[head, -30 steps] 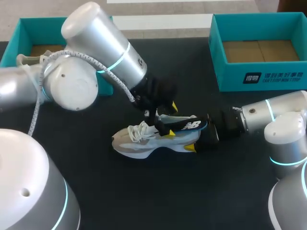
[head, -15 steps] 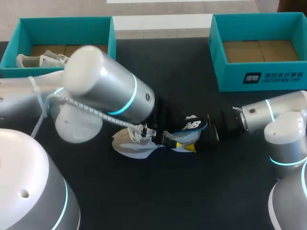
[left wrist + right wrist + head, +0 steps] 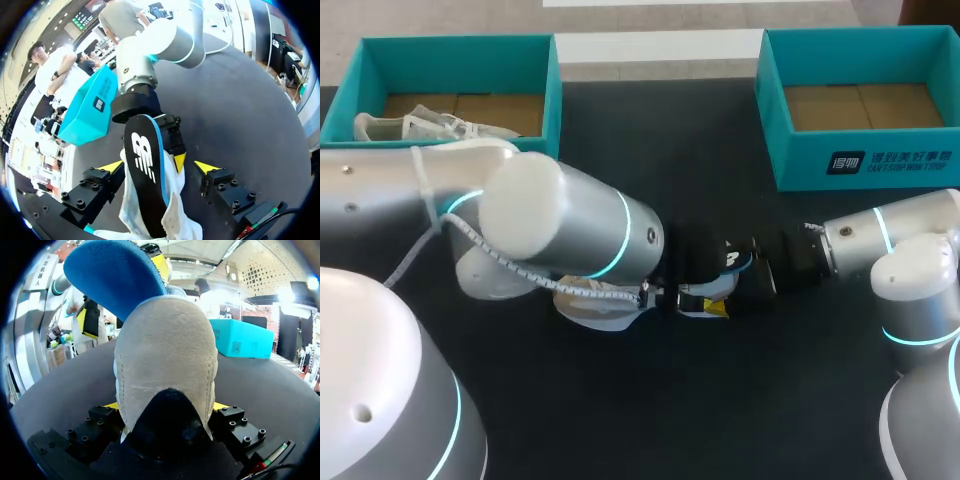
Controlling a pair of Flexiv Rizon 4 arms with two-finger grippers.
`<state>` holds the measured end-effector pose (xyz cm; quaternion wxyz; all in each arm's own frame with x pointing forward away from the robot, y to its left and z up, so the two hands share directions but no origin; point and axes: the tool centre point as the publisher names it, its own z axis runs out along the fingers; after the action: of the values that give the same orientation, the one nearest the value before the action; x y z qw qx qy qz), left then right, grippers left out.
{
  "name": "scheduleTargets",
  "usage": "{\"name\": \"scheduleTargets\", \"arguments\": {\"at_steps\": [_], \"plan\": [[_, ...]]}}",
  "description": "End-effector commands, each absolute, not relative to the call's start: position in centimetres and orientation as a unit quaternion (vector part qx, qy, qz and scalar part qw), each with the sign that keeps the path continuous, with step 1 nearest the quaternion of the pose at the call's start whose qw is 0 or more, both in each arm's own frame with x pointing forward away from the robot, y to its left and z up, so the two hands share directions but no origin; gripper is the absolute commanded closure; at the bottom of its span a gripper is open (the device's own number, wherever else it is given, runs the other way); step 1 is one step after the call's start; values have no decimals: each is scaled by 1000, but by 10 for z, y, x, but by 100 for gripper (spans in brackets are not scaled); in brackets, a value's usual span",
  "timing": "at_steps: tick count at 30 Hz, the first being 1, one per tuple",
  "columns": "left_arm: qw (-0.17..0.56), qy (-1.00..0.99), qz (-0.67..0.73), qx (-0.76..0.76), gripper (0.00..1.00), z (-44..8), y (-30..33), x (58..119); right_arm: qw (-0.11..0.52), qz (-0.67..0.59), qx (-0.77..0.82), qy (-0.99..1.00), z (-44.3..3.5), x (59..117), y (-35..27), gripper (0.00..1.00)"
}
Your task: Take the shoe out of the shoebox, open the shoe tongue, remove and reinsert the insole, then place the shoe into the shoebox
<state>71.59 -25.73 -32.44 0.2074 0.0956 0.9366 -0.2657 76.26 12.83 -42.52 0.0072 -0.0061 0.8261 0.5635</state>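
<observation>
Suede heel of the grey-and-white mesh sneaker (image 3: 165, 355) sits clamped in the right end effector (image 3: 166, 405), which I judge steadies the shoe on the black table (image 3: 770, 400) while the insole is worked. Left end effector (image 3: 160, 166) has its jaws apart, straddling the black foam insole (image 3: 145, 170), blue-edged and marked with a white logo, that stands out of the shoe. Off to one side of the right end effector, the teal cardboard shoebox (image 3: 860, 160) bears black print.

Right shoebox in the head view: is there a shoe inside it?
No, the right shoebox shows only its bare cardboard floor, with nothing lying in it.
</observation>
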Motion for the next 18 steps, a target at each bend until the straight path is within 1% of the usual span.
{"name": "scheduleTargets", "arguments": {"at_steps": [1,4,5,6,7,8,9,13,15,18], "plan": [[220,935,-262,89,17,-327,-262,711,8,562,-5,827,-429,763,132,100],[226,934,-265,82,22,-327,-261,711,8,562,-5,827,-429,763,132,100],[230,933,-267,78,25,-327,-261,712,8,562,-5,827,-429,763,132,100],[231,932,-267,77,26,-327,-261,712,8,562,-5,827,-429,763,132,100],[233,933,-264,75,33,-327,-261,713,8,562,-5,827,-429,763,132,100],[236,932,-264,75,36,-327,-261,714,8,562,-5,827,-429,763,132,100],[241,931,-262,75,38,-327,-260,715,8,562,-5,827,-429,763,132,100],[250,930,-260,77,33,-328,-257,719,8,562,-5,827,-429,763,132,100],[251,929,-261,75,35,-327,-256,720,8,562,-5,827,-429,763,132,100],[257,926,-267,71,36,-326,-255,720,8,562,-5,827,-429,763,132,100]]}}
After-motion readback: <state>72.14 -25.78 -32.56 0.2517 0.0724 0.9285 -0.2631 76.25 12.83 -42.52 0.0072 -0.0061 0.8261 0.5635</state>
